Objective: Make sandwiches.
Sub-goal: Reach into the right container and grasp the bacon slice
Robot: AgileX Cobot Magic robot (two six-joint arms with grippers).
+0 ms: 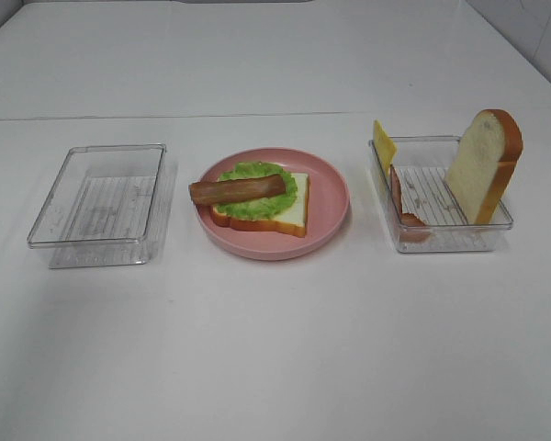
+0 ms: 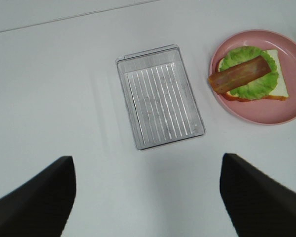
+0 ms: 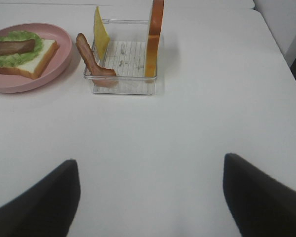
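A half-built sandwich lies on the pink plate [image 1: 329,219]: a white bread slice [image 1: 292,214], a green lettuce leaf [image 1: 257,195] and a brown bacon strip [image 1: 237,189] on top. It also shows in the left wrist view [image 2: 239,74] and the right wrist view [image 3: 39,57]. A clear right container [image 1: 441,237] holds a yellow cheese slice [image 1: 384,145], a bacon strip [image 1: 399,197] and an upright bread slice [image 1: 482,165]. My left gripper [image 2: 145,158] is open and empty, above the table near the clear left container [image 2: 160,96]. My right gripper [image 3: 150,159] is open and empty, short of the right container [image 3: 123,85].
The clear left container [image 1: 101,202] has nothing in it. The white table shows a seam line [image 1: 165,117] behind the containers. Neither arm shows in the exterior high view.
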